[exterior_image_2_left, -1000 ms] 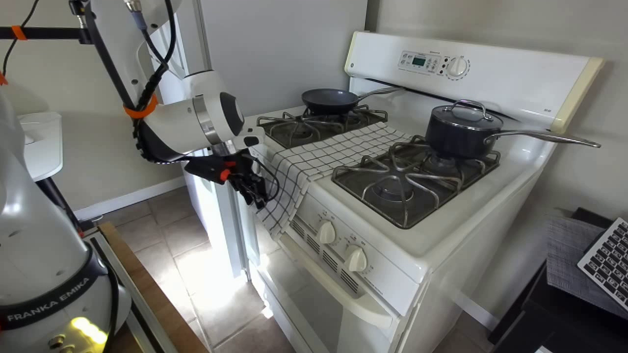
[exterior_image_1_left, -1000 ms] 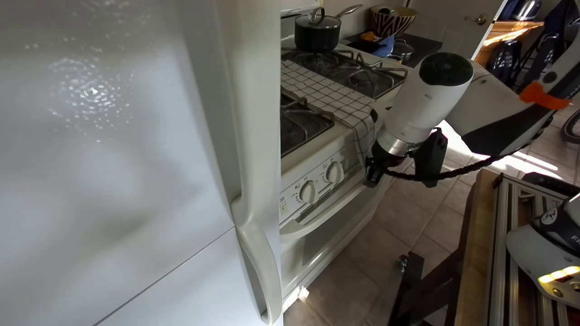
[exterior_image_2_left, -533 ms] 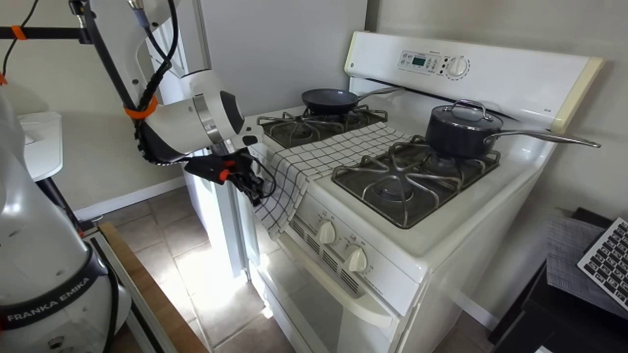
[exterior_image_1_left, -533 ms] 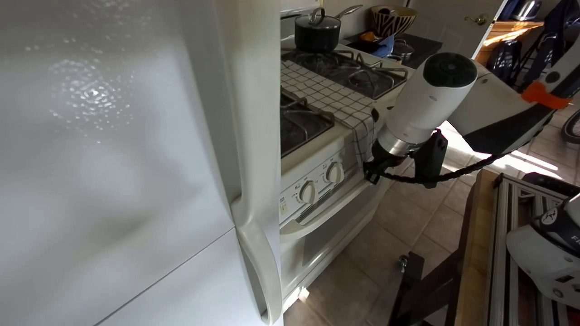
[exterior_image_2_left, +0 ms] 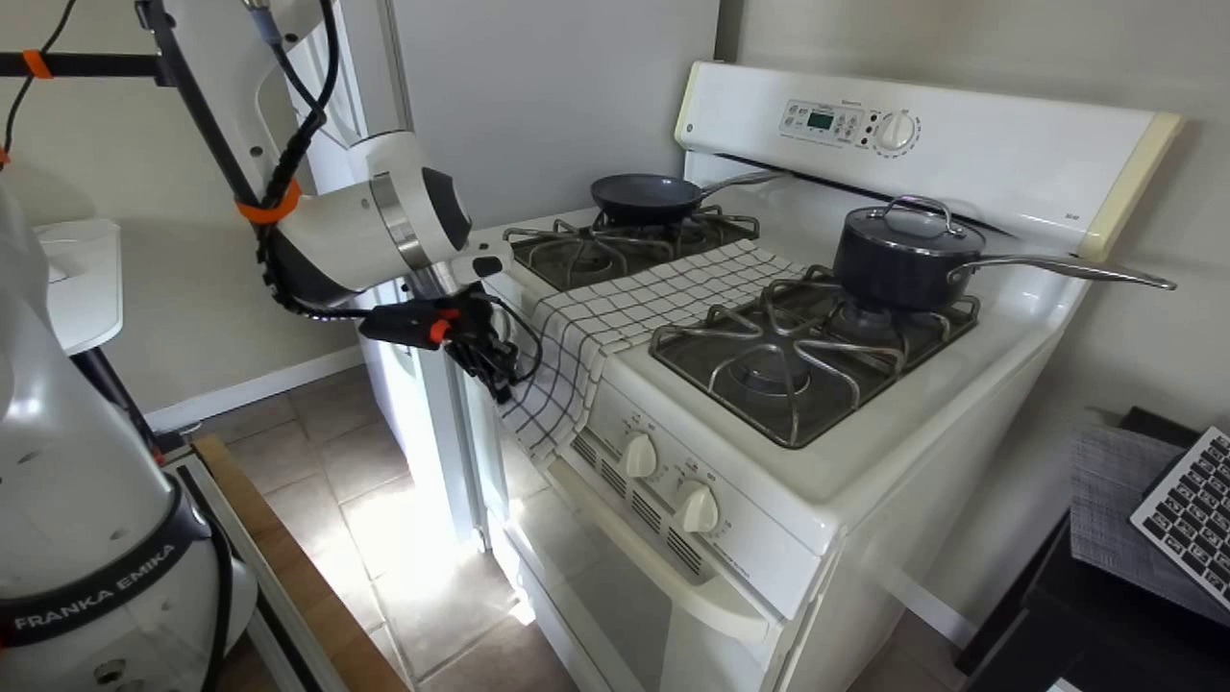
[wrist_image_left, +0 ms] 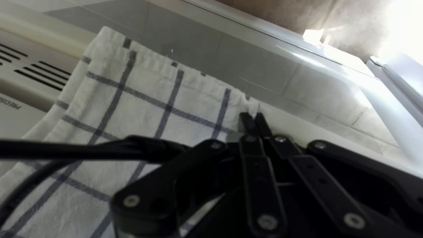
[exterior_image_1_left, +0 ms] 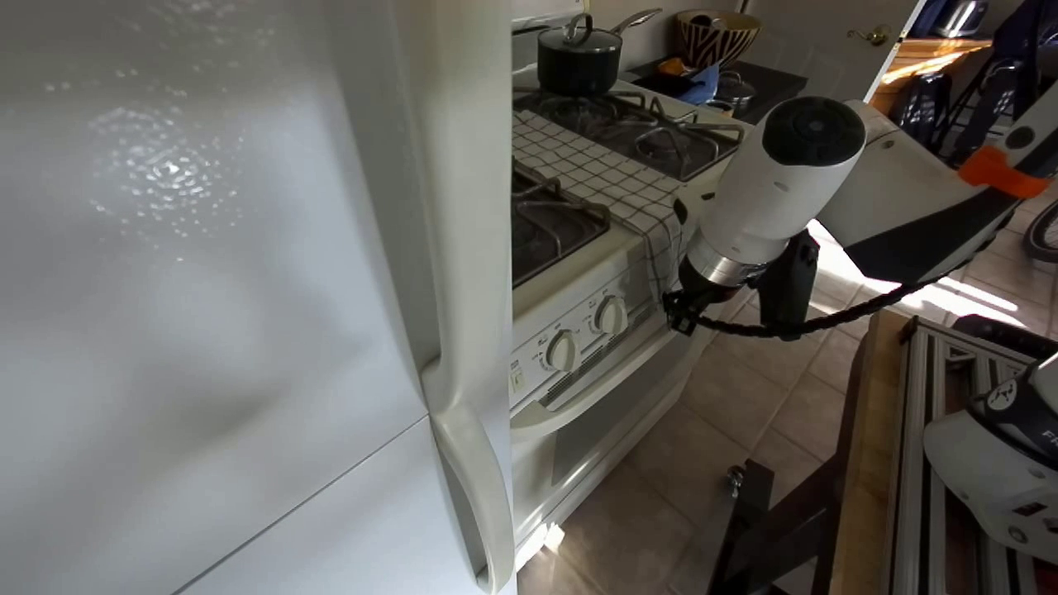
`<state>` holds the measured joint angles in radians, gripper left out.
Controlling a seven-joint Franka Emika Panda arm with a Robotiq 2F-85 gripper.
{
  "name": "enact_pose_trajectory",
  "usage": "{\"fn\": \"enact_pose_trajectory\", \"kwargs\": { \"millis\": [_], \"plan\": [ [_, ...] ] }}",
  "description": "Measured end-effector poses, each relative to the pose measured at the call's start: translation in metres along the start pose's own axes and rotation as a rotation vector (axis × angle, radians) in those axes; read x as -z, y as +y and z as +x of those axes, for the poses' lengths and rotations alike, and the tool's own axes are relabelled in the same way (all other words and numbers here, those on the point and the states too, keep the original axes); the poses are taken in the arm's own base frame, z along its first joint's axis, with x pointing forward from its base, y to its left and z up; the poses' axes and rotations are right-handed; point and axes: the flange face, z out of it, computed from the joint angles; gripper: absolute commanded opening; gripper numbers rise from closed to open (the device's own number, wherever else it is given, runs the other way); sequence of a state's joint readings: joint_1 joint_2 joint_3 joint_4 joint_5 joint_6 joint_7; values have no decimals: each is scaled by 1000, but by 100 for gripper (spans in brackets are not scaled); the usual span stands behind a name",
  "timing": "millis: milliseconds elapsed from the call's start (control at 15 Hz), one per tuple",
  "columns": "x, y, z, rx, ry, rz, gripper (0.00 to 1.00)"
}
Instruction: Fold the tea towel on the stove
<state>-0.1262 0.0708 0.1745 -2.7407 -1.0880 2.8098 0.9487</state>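
1. Since a second ago, the arm [exterior_image_2_left: 356,235] has drawn slightly back from the stove [exterior_image_2_left: 865,442], and the fingers of the gripper [wrist_image_left: 253,116] have come together; they clamp the tea towel [wrist_image_left: 148,109] by its hem, close to a corner, a nub of white cloth showing at the tips;
2. The tea towel lies on the stovetop between the burner grates [exterior_image_2_left: 780,333]; its long axis runs back to front; its near end bends over the front edge and points down, beside the knobs [exterior_image_2_left: 639,455], to about the oven handle [exterior_image_2_left: 658,562];
3. "FRANKA EMIKA" is legible on the robot base [exterior_image_2_left: 96,586] in an exterior view; in the wrist view, lettering [wrist_image_left: 10,103] on the stove's front, cut by the frame's edge, seems to read "PRECIS"; marks around the knobs are too small to read;
4. Both exterior views show the lidded saucepan [exterior_image_2_left: 894,264]; the frying pan [exterior_image_2_left: 646,197] and keyboard [exterior_image_2_left: 1192,524] appear in an exterior view; the striped bowl [exterior_image_1_left: 715,40] and fridge handle [exterior_image_1_left: 475,207] appear in an exterior view without them; only the wrist view shows the pinched hem up close.
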Motion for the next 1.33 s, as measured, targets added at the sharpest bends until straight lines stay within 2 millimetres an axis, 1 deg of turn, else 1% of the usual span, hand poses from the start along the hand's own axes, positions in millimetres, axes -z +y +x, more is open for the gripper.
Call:
{"fn": "enact_pose_trajectory", "kwargs": {
  "millis": [267,467,533,600,1067,1200,1333],
  "plan": [
    [24,1,13,33,12,-39,1],
    [50,2,24,52,44,-48,1],
    [59,3,27,54,52,-48,2],
    [65,3,29,56,64,-50,2],
    [60,3,28,57,52,-48,1],
    [64,4,31,51,61,-48,1],
    [73,8,38,45,81,-47,1]
  ]
}}
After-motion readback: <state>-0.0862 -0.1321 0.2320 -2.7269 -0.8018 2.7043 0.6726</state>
